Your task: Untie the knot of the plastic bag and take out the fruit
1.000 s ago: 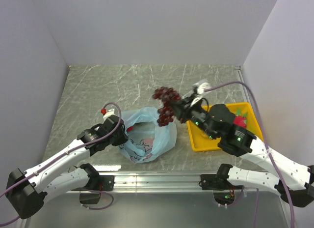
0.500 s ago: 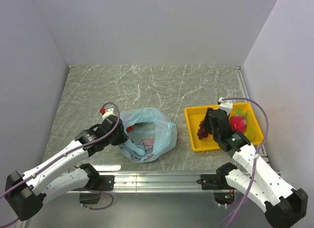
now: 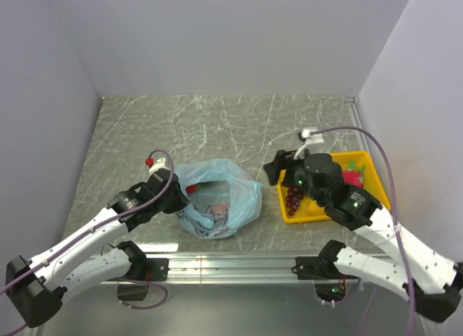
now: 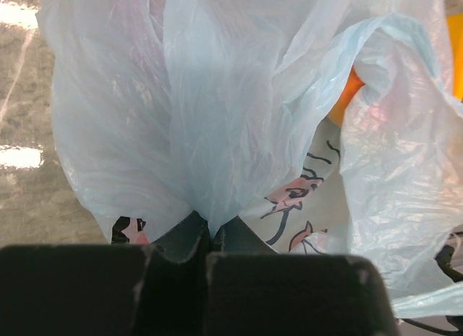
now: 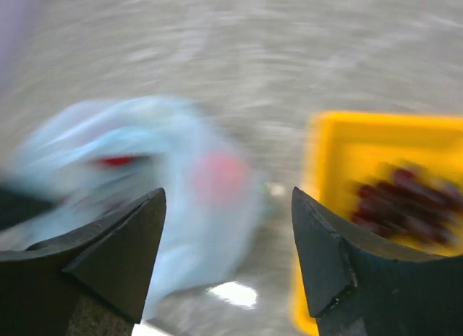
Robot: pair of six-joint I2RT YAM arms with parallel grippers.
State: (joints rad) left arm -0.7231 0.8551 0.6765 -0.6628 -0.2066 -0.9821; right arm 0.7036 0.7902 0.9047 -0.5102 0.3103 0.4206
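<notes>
L gripper [image 4: 208, 231] is clamped on bag [image 4: 217, 119] film. Bag is held open on table [image 3: 181, 126], w/ peach [image 4: 346, 97] seen inside. R gripper [image 5: 227, 198] is spread wide, empty, betw. bag & tray [image 3: 288, 218]. Grapes [image 3: 294, 198] are laid in tray.

Grey marbled table [image 3: 217, 126]: light-blue plastic bag [image 3: 246, 195] sits front centre, yellow tray [image 3: 300, 219] to its right, not touching.

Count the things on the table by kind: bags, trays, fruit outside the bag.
bag: 1
tray: 1
fruit outside bag: 4, all in the tray: grapes, orange, red fruit, yellow-green fruit
Total: 6
</notes>
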